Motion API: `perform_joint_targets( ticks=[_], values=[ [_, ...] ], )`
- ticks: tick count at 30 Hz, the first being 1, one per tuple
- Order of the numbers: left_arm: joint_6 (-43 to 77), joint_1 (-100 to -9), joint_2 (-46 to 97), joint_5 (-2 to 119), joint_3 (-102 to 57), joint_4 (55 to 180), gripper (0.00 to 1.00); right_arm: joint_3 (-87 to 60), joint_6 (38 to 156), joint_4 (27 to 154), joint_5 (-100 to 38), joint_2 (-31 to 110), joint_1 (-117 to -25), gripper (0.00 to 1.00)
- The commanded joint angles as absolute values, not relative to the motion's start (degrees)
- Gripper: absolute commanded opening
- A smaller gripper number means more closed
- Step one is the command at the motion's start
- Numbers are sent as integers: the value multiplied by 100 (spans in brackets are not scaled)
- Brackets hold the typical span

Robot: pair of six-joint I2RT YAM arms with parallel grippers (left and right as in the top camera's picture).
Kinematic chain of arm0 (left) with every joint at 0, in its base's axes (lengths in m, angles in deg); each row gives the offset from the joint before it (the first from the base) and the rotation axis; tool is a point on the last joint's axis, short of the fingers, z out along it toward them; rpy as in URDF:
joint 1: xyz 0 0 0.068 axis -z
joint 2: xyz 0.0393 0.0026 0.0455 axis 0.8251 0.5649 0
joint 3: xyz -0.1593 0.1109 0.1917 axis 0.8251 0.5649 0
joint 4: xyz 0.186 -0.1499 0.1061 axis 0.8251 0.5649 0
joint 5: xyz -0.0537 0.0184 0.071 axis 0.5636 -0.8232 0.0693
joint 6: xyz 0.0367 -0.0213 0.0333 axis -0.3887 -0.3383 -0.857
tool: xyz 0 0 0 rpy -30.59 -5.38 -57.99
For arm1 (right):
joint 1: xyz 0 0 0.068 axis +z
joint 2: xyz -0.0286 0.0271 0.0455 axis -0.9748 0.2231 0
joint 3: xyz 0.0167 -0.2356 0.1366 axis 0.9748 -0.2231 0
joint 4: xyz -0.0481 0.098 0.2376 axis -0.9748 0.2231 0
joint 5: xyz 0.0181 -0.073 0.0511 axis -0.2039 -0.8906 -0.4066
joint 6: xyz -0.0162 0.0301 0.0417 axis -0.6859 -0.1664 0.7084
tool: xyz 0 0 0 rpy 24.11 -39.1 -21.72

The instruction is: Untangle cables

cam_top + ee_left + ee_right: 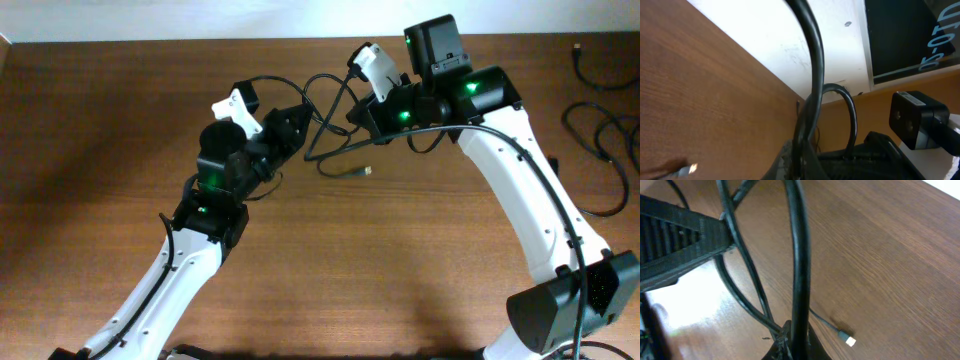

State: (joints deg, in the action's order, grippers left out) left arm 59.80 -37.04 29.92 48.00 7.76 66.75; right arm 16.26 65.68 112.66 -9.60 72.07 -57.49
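Toward twelve o'clock on the tabletop (120, 150), the left end effector (298, 125) and, at its three o'clock, the right end effector (352, 115) each pinch the black cables (799, 265) strung between them, a silver-tipped plug (366, 171) lying at the right one's six o'clock, more cords (600, 140) at the three o'clock edge.

Brown wooden table (100, 150), black cables (345, 168) lying centre and right

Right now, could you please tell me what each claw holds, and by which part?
Both are shut on the tangled cables: the left claw and right claw each pinch a strand mid-length, away from the silver plug.
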Motion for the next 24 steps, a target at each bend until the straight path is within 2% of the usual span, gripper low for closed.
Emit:
perform_joint_targets(
  ticks=[1,5,8,9,11,13,14,15,16,17,18,24],
  values=[
    [5751,-3887,2850,4905,776,7165,0,1633,6553,11331,-1331,7186,-6186,4],
    [4981,-4608,2649,4975,776,8621,0,1635,6550,11443,-1336,7186,-7434,4],
    [3781,-5378,1908,5034,776,10074,0,1641,6550,11556,-1323,7140,-8625,4],
    [3746,-5686,1589,5034,776,10398,0,1641,6550,11664,-689,7109,-8907,4],
    [3808,-5673,1432,5139,776,9775,0,1641,6695,11812,4,7109,-8796,4],
    [4096,-5395,1506,5136,776,9150,0,1641,6701,11895,-35,7109,-8112,4],
    [4177,-5251,1576,5069,776,8968,0,1641,6701,11895,-35,7098,-7797,7],
    [4177,-5185,1617,4986,776,8927,0,1641,6703,11891,-38,7094,-7519,30],
    [4179,-5094,1696,4749,776,8894,0,1641,6776,11843,-35,7094,-7185,65],
    [4177,-5030,1781,4749,776,8789,0,1641,6902,11740,-35,7094,-6984,80],
    [4251,-4893,1952,4747,776,8542,0,1641,7125,11493,-33,7092,-6665,87],
    [5080,-4235,2590,4424,776,6802,0,1641,7543,10735,-11,7092,-5707,86]
  ],
)
